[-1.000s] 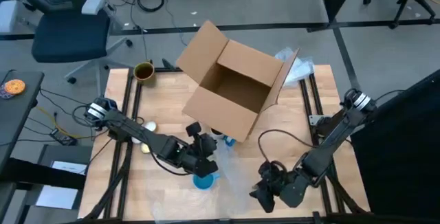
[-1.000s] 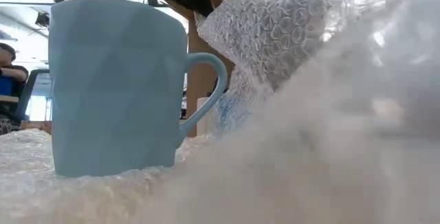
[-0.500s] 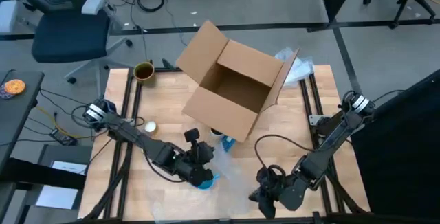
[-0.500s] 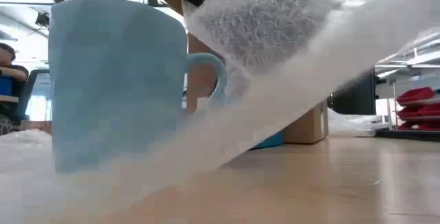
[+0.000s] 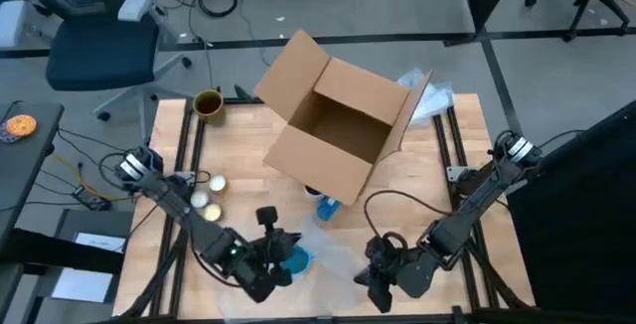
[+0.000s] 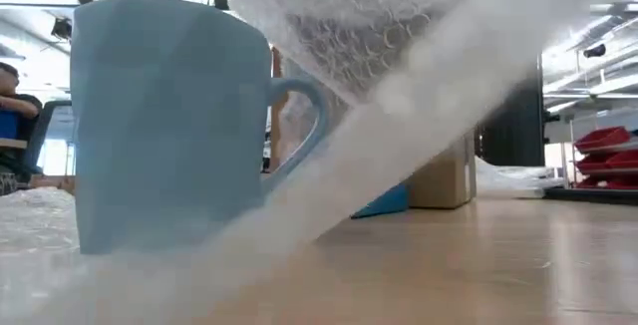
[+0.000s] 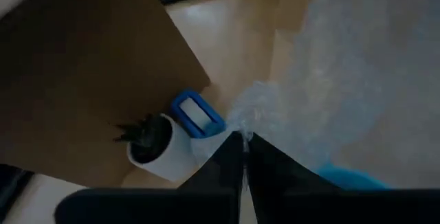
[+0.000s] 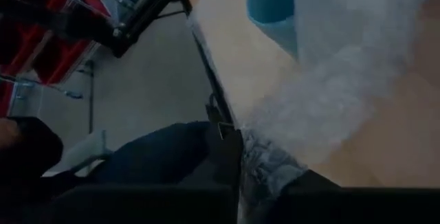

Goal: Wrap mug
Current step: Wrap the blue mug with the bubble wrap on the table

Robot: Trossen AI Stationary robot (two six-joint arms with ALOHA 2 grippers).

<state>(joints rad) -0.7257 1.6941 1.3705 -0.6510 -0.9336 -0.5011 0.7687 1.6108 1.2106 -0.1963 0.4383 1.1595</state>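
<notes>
From above, the wooden counter [image 5: 238, 155] carries an open cardboard box [image 5: 343, 125] toward its far side. The left hand [image 5: 273, 264] sits low near the front edge, just beside the light blue mug [image 5: 296, 259], which stands on a sheet of bubble wrap [image 5: 338, 249] spread between the two arms. The right hand [image 5: 383, 274] is at the front too, on the other side of the sheet, near its edge. Three small round things [image 5: 207, 193] lie beside the left arm, and a yellow-brown cup [image 5: 208, 102] stands at the counter's far left corner.

At counter height, the mug [image 6: 164, 126] stands upright with its handle toward the box [image 6: 444, 175]. A band of bubble wrap [image 6: 399, 116] rises slantwise from under the mug up past the handle, lifted clear of the counter [image 6: 478, 265].

The left wrist camera shows the left hand [image 7: 242, 145] closed on a pinched edge of the bubble wrap [image 7: 344, 80]; beyond it a small white pot with a dark plant [image 7: 155, 145] and a blue-rimmed object [image 7: 198, 113] sit at the foot of the box [image 7: 82, 80].

The right wrist camera shows the right hand [image 8: 240, 152] clamped on a gathered strip of bubble wrap [image 8: 323, 93], with the mug [image 8: 271, 7] partly veiled by it.
</notes>
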